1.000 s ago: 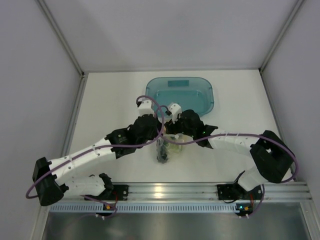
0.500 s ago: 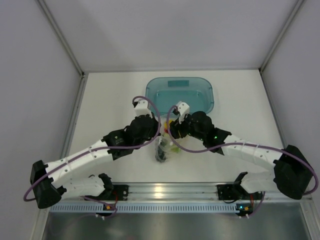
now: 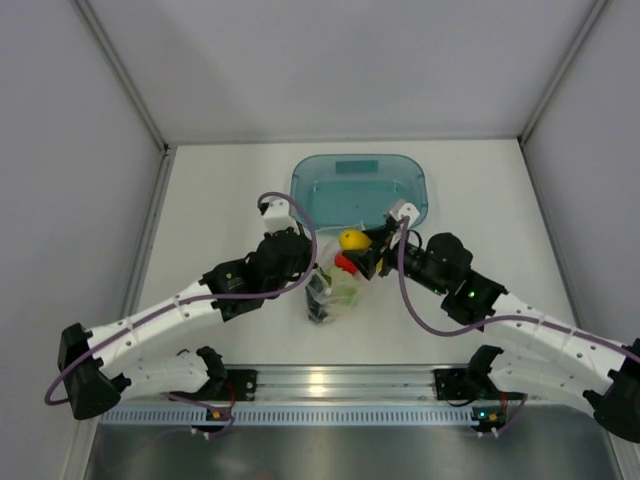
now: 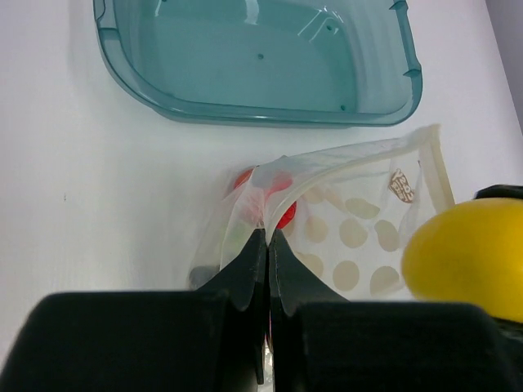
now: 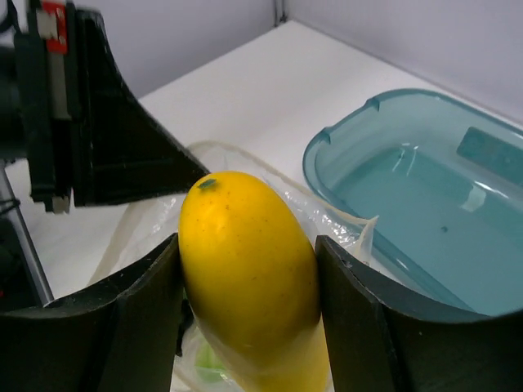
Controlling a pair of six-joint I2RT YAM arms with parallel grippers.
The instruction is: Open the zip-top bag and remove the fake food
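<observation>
Since 1 second ago, the yellow fruit (image 3: 351, 239) has been drawn out of the zip-top bag (image 3: 335, 292). It is clamped at frame centre, below the teal tray (image 3: 300, 190), by the half-spread right gripper (image 5: 245, 261). The bag's edge is pinched by the fully closed left gripper (image 4: 267, 237).

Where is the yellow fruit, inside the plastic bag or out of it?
Out. The right gripper grips the yellow fruit bare, beside the bag, with no plastic over it.
</observation>
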